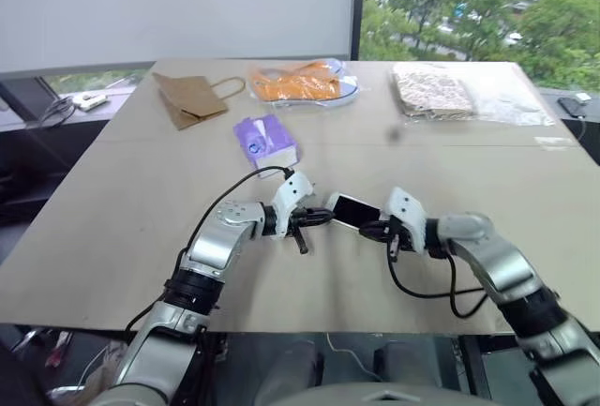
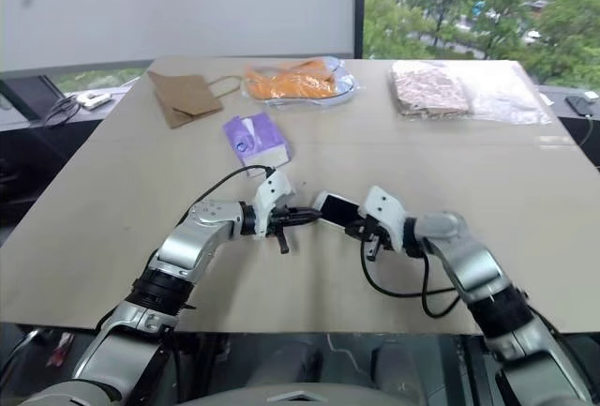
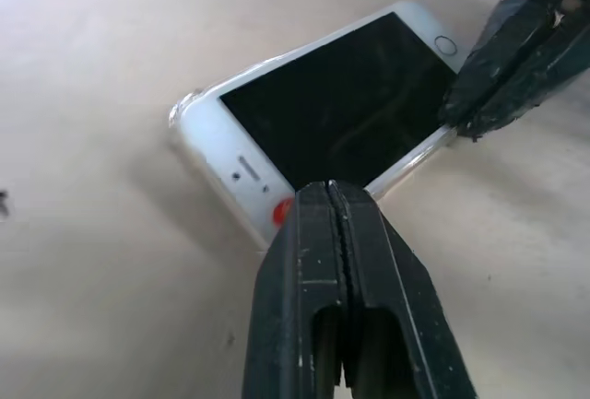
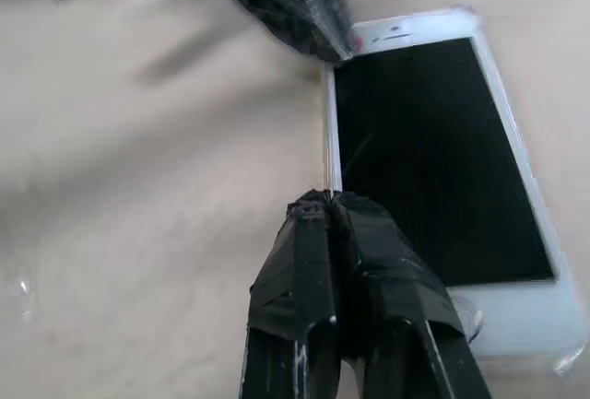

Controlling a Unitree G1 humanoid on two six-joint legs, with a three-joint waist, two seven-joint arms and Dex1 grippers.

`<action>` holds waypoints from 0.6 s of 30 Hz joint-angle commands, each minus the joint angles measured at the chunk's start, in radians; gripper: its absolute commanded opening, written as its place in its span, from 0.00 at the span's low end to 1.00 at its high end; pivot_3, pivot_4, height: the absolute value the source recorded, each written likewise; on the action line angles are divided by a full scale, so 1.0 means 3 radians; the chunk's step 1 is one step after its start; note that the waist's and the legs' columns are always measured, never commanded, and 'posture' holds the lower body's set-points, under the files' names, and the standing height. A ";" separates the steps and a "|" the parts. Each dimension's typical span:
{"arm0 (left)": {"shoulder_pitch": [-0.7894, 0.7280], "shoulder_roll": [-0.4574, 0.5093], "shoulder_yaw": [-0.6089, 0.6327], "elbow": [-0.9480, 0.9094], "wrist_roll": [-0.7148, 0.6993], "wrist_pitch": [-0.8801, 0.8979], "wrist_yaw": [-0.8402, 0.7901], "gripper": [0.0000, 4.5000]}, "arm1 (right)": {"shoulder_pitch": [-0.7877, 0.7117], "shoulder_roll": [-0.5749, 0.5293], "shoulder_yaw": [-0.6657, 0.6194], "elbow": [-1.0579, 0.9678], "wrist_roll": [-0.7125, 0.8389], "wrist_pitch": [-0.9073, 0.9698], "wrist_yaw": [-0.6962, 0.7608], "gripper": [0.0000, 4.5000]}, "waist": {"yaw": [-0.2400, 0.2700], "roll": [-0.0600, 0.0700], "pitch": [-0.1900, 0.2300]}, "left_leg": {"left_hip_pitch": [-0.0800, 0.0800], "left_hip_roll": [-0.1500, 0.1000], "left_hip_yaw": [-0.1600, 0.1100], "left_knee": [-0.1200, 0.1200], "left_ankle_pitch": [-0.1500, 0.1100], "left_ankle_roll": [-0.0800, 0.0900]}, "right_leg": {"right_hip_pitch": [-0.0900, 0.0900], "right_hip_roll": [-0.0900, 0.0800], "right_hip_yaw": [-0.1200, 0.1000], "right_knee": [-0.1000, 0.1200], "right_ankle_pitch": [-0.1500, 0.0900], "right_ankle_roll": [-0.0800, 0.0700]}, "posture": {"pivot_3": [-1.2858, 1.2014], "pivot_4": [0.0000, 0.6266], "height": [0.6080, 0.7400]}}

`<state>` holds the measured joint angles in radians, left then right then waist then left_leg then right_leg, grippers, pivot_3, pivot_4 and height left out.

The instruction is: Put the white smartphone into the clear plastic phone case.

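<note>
Both grippers closed, holding nothing: left gripper [image 1: 317,218] tip at phone's left end, right gripper [image 1: 371,230] at its right. White smartphone [image 1: 352,211] screen-up, mid-table, seemingly in clear plastic phone case [image 3: 187,110]. Press edges evenly w/ tips, gently, no sliding.

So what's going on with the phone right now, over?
Both grippers, left and right, shut, tips at white smartphone. Phone screen-up in clear case on table. Nothing in the way.

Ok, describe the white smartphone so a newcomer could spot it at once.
On the tan table, look at its near middle, between the left gripper and right gripper. There lies the white smartphone, flat with its black screen up, unlike the purple tissue pack farther back.
</note>
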<state>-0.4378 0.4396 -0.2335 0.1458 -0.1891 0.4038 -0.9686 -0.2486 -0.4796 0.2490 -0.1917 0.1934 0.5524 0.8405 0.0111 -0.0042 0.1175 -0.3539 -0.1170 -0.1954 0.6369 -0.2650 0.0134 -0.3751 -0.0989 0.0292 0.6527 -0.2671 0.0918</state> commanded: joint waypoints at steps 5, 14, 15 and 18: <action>0.0011 -0.0026 0.0000 0.0035 0.0041 0.0016 0.0073 0.00 | 0.0033 0.0018 -0.0468 -0.0472 0.0153 0.0833 -0.0572 0.01 | 0.0011 0.0000 0.0008 | -0.0043 -0.0003 -0.0003 -0.0002 0.0010 -0.0018 | -0.0046 -0.0004 -0.0002 0.0014 0.0008 -0.0021 | 0.52 0.24 1.00; -0.0001 -0.0016 -0.0014 0.0034 0.0032 0.0030 0.0064 0.00 | -0.0004 -0.0411 0.0127 -0.0374 0.0077 0.1156 -0.0343 0.01 | 0.0009 -0.0006 0.0014 | -0.0045 -0.0007 -0.0005 -0.0004 -0.0001 0.0001 | -0.0042 -0.0008 -0.0011 0.0001 0.0006 -0.0017 | 0.52 0.24 1.00; 0.0007 -0.0016 -0.0017 0.0018 0.0031 0.0038 0.0066 0.00 | -0.0042 -0.0450 0.0226 -0.0325 0.0042 0.1150 -0.0304 0.01 | 0.0009 -0.0007 0.0014 | -0.0044 -0.0007 -0.0006 -0.0005 -0.0001 0.0001 | -0.0042 -0.0008 -0.0011 0.0001 0.0006 -0.0017 | 0.52 0.24 1.00; 0.0042 -0.0019 -0.0024 -0.0040 0.0025 0.0069 0.0081 0.00 | -0.0191 -0.0423 0.0403 -0.0038 -0.0030 0.1172 -0.0291 0.01 | 0.0005 -0.0010 0.0014 | -0.0036 -0.0006 -0.0005 -0.0005 -0.0001 0.0001 | -0.0034 -0.0008 -0.0012 0.0000 0.0000 -0.0007 | 0.52 0.24 1.00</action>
<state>-0.4446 0.4292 -0.2328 0.1354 -0.1969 0.4067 -0.9575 -0.3290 -0.6134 0.2821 -0.3157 0.2140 0.8491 0.7446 0.0125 -0.0072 0.1215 -0.3637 -0.1187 -0.1969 0.6354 -0.2654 0.0138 -0.3847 -0.1014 0.0256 0.6525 -0.2673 0.0899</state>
